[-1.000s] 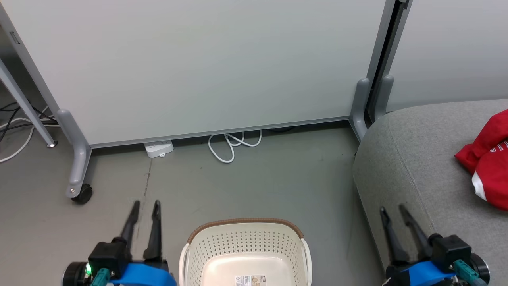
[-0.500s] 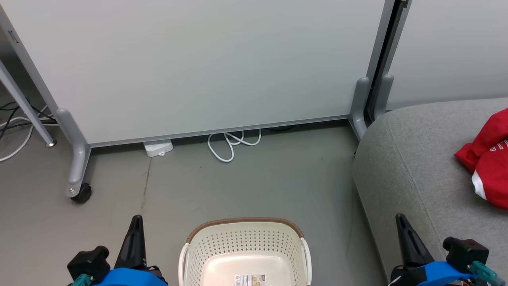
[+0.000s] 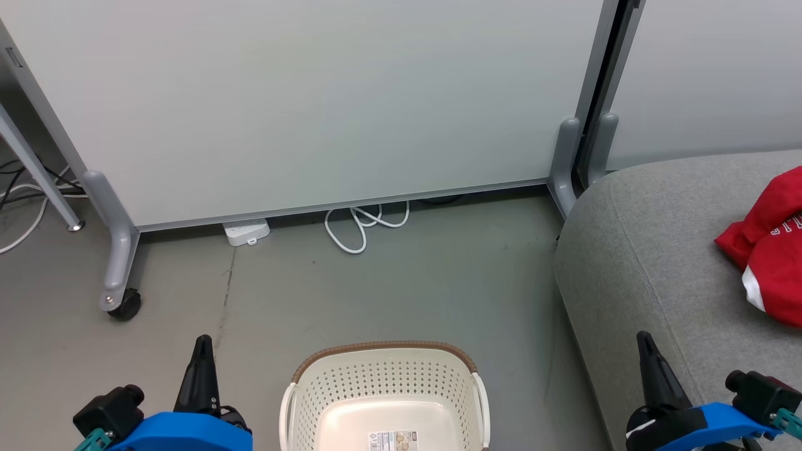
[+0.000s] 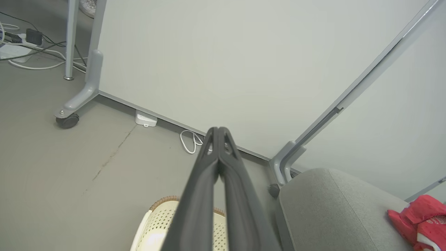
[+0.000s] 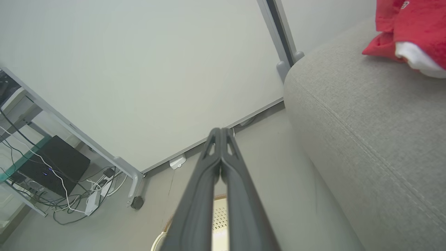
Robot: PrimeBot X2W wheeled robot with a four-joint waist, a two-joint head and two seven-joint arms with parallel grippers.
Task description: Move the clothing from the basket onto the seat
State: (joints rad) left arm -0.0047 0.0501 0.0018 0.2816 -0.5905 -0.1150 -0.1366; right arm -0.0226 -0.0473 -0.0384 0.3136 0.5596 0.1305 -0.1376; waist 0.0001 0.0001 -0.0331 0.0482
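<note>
Head view: I see the basket at bottom centre, standing on the floor, with a printed label on its inner base. The seat takes up the right side. The clothing lies bunched on the seat at the right edge of the frame, red with white trim and part of the white lettering showing. The left end effector sits at lower left and the right end effector at lower right; each shows as one dark tapered point. A partition panel spans the top, with a coiled white cable at its foot.

Left wrist view: the two fingers lie pressed together, tips touching. The basket rim shows at the bottom edge beneath them. The seat is at lower right, with the clothing on it in the lower right corner.

Right wrist view: this end effector's fingers are likewise together, tips meeting. The seat fills the right half. The clothing rests on it in the upper right corner. A strip of basket shows at bottom centre.
</note>
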